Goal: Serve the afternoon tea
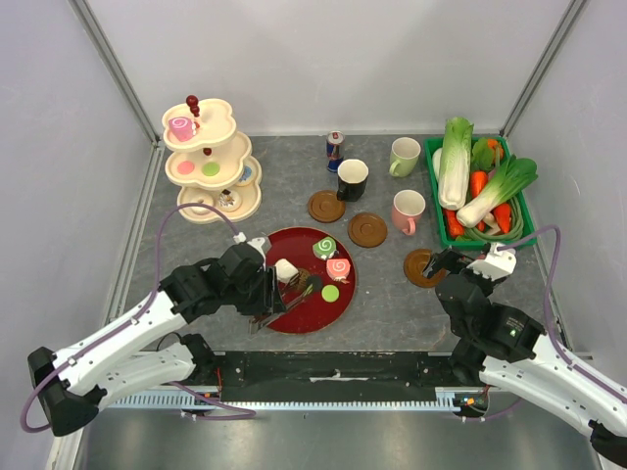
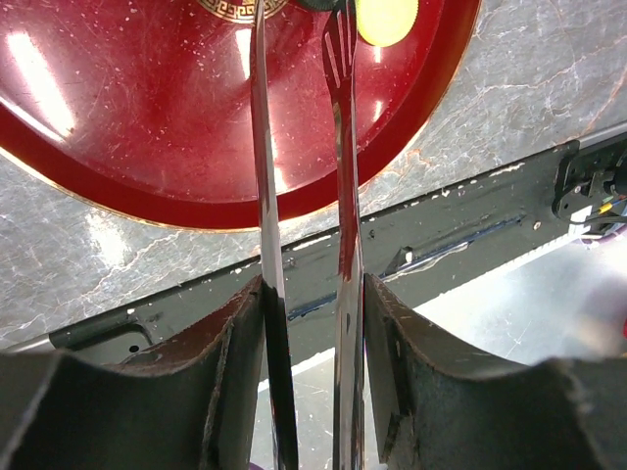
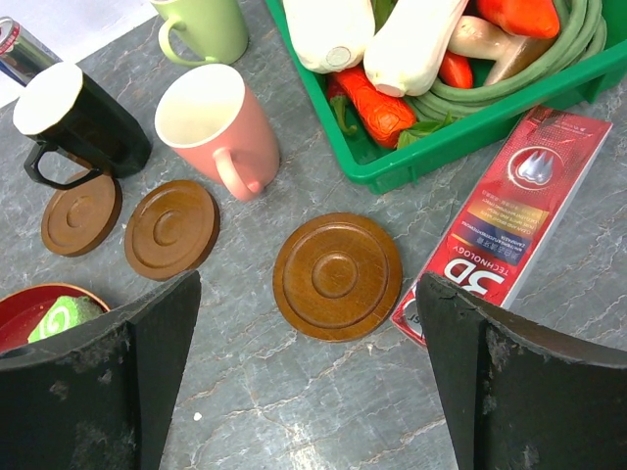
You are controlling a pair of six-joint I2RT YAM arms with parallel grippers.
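- The red plate (image 1: 345,294) sits close to the near edge of the table (image 1: 392,323); in the left wrist view only a narrow strip of stone separates its rim from the dark rail (image 2: 460,230)
- The three-tier stand (image 1: 240,147) fills the far left corner; the green crate (image 1: 431,181) of vegetables stands by the right wall
- Bare table lies left of the plate below the stand, and along the near edge between plate and right arm
- The left gripper (image 1: 265,294) is clamped on a pair of metal tongs (image 1: 294,297), whose two blades reach over the plate
- The right gripper (image 3: 309,289) hangs with fingers (image 3: 147,372) wide apart and nothing between them, above a coaster (image 3: 338,276) and just beside a red toothpaste box (image 3: 519,206)
- Three mugs: black mug (image 1: 352,179), pale green mug (image 1: 405,156), pink mug (image 1: 408,211), all standing on bare table
- Three coasters, none with a mug on it
- Four pastries count clearly on the plate: white piece (image 1: 286,271), green swirl roll (image 1: 324,247), pink swirl roll (image 1: 338,267), green macaron (image 1: 330,293); a dark bit at the tong tips cannot be named
- The stand carries one pink piece (image 1: 181,125) on top, two on the middle tier
- One drink can (image 1: 335,150) stands behind the black mug
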